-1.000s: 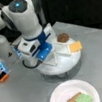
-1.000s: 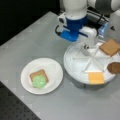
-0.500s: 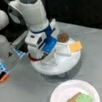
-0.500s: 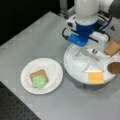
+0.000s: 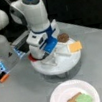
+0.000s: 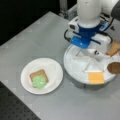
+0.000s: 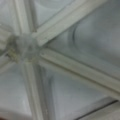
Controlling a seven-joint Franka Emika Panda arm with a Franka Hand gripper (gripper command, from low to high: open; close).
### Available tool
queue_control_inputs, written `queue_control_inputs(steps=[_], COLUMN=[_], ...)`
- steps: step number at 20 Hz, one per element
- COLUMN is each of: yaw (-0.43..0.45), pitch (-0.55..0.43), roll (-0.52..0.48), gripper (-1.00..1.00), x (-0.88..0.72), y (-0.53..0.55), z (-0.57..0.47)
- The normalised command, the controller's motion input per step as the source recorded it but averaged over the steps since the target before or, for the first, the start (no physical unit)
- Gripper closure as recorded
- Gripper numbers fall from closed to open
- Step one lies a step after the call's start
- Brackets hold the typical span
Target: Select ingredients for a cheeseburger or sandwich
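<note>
Tool point(image 6: 93, 52) low over divided tray point(image 6: 75, 67); toast point(image 6: 39, 75) and lettuce point(image 6: 39, 81) plated.

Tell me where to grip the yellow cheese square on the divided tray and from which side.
Take the yellow cheese square by two opposite straight edges, coming from above. It lies flat on the rim of the divided tray, with a rib only on its inner side, so a sideways approach from outside looks open. The tool hangs over the tray's centre.

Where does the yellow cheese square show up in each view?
Front view: cheese square at the divided tray's right edge, beside the patty.
Front view: cheese square at the tray's lower edge.
Wrist view: not visible, only tray dividers.
Shared landmark: the tray.
</note>
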Motion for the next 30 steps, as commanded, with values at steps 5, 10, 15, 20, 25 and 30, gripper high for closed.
queue_control_inputs(steps=[5,10,15,20,25,30], yaw=[0.200,0.173,0.191,0.204,0.179,0.201], pitch=[-0.165,-0.151,-0.143,-0.154,-0.146,-0.139], roll=[-0.138,-0.123,-0.090,-0.058,-0.062,-0.090], gripper=[-1.00,-1.00,-1.00,-1.00,-1.00,-1.00], x=[-0.12,-0.09,-0.08,-0.08,-0.11,-0.12], y=[0.13,0.00,-0.01,0.06,0.09,0.03], z=[-0.14,-0.13,-0.15,-0.19,-0.12,-0.10])
